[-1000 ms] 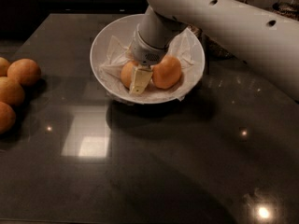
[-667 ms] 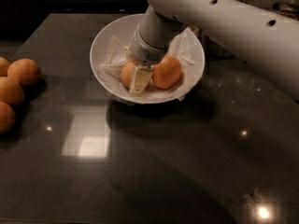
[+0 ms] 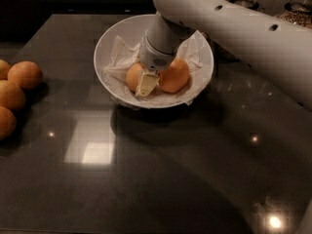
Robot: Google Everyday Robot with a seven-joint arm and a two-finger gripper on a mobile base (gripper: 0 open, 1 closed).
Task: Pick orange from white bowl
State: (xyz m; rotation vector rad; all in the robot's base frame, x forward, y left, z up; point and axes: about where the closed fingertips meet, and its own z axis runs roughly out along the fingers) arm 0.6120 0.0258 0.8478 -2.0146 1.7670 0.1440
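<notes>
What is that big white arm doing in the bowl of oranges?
A robot arm is reaching down into the white bowl, which holds two fruits on crumpled paper. Its gripper is down against the paler orange, beside a deeper-orange fruit. The orange has not left the bowl. Four more oranges sit at the table's left edge.

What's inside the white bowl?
Crumpled paper lining, the orange at left, a deeper-orange fruit at right, the gripper between them. The arm hides the white bowl's middle and part of the orange.

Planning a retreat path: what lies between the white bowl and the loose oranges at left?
Bare tabletop only, in the camera view; the gripper is down inside the white bowl.
</notes>
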